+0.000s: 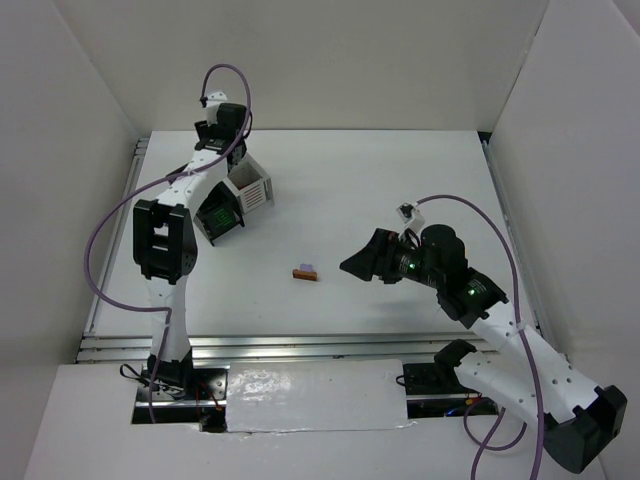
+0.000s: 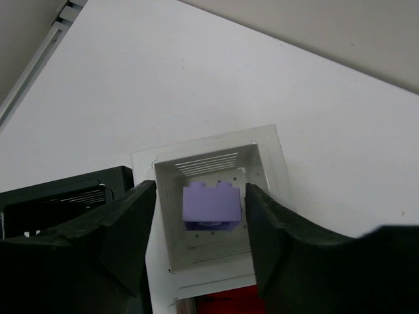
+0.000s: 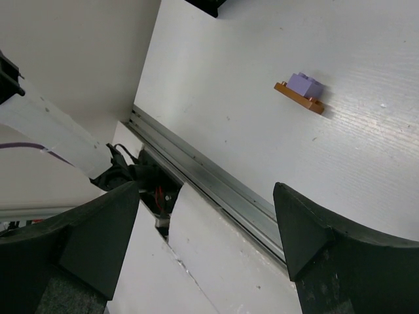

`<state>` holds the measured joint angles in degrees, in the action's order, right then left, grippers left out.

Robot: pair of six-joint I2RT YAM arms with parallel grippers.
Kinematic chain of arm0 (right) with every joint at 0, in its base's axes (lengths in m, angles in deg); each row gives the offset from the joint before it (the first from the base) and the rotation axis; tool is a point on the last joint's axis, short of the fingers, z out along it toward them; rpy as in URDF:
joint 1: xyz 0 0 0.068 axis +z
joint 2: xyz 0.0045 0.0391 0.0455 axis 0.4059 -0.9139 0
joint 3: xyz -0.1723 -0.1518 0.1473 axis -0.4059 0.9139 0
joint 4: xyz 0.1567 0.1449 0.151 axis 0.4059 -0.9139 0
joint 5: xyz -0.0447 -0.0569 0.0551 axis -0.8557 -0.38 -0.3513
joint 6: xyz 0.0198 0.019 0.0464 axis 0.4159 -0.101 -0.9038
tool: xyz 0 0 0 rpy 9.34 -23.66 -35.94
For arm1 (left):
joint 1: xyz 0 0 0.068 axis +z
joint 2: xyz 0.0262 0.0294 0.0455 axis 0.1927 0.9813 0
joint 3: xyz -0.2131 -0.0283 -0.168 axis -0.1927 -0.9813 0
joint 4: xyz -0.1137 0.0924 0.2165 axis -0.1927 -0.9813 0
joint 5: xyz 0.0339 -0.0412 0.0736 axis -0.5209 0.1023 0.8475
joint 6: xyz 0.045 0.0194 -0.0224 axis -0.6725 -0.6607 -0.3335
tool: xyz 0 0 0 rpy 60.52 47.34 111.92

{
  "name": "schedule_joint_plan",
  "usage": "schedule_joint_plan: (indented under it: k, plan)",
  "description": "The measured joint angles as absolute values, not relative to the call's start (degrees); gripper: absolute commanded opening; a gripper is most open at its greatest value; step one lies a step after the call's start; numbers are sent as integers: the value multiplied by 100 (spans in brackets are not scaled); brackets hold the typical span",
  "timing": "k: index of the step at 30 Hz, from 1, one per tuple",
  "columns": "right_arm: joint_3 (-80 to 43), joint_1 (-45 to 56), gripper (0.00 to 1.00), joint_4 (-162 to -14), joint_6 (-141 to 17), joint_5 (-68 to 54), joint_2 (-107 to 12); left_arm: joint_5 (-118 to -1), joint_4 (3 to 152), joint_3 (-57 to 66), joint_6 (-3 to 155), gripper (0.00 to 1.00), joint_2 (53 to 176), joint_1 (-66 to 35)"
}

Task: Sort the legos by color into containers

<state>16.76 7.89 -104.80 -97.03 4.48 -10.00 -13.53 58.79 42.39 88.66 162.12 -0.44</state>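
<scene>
My left gripper (image 2: 200,191) hangs open over the white container (image 2: 216,149). A pale purple lego (image 2: 211,205) sits loose between the fingers above the bin floor, with a gap on each side. The black container (image 2: 65,193) adjoins it on the left; from above, the black container (image 1: 222,215) shows something green inside. On the table's middle lies a brown lego with a purple lego stacked on it (image 1: 305,272), the same stack (image 3: 300,91) in the right wrist view. My right gripper (image 1: 355,262) stands open and empty just right of that stack.
White walls (image 1: 90,120) enclose the table on three sides. A metal rail (image 3: 216,186) runs along the near edge, with a white cover plate (image 1: 315,395) and cables in front of it. A red patch (image 2: 222,304) shows below the white container's near wall.
</scene>
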Motion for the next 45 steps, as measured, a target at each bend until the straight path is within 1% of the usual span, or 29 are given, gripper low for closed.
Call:
schedule_joint_plan:
  k: [6,7,8,11,13,14,18,20,23,25,26,27,28,33,37,40,42,43,44,45]
  plan:
    - [1643,789,90,-10465,-9658,485,-1020,-1478,5944,4172,8890,89,16188,-38]
    - [1632,789,90,-10460,-9644,487,-1035,-1506,5957,4130,8890,95,16164,-38]
    - [1626,789,90,-10452,-9636,487,-1059,-1548,5962,4080,8896,98,16134,-38]
    - [1545,789,91,-10441,-9614,365,-1306,-1723,5909,3901,8922,100,15917,-38]
    - [1359,837,97,-10539,-9596,133,-1767,-1961,5789,3682,8951,100,15561,-40]
    - [1202,902,98,-10607,-9577,-70,-2036,-2112,5719,3525,9016,100,15301,-44]
    - [509,1357,98,-10672,-9533,-918,-3538,-2584,5525,2650,9248,99,13780,-158]
    - [286,1580,97,-10707,-9548,-1281,-4150,-2667,5621,1909,9458,100,12774,-324]
    - [-204,1910,93,-10987,-9673,-1952,-5002,-2704,5640,644,9803,99,11172,-685]
    - [-669,2109,84,-11168,-9787,-2385,-5546,-2741,5627,-206,9958,99,10252,-870]
    - [-905,2198,78,-11192,-9843,-2562,-5828,-2752,5533,-569,10002,100,9883,-912]
    - [-1115,2262,63,-11210,-9883,-2706,-6062,-2778,5407,-893,10074,100,9557,-942]
    - [-1303,2310,60,-11214,-9907,-2804,-6292,-2809,5317,-1133,10096,99,9277,-958]
    - [-1784,2485,59,-11273,-10099,-3091,-7142,-3156,4672,-1900,10096,100,8425,-1047]
    - [-1989,2557,58,-11413,-10211,-3193,-7588,-3430,4301,-2064,10090,100,7872,-1126]
    - [-2108,2644,55,-11472,-10278,-3261,-7815,-3482,4187,-2110,10092,99,7575,-1152]
    - [-2116,2710,52,-11529,-10337,-3307,-7887,-3506,4172,-2112,10092,100,7452,-1165]
    - [-2116,2741,49,-11575,-10361,-3331,-7909,-3530,4176,-2112,10092,100,7448,-1170]
    - [-2116,2771,40,-11614,-10388,-3368,-7920,-3565,4178,-2115,10092,99,7472,-1172]
    - [-2116,2786,35,-11632,-10405,-3403,-7924,-3602,4187,-2121,10092,100,7507,-1172]
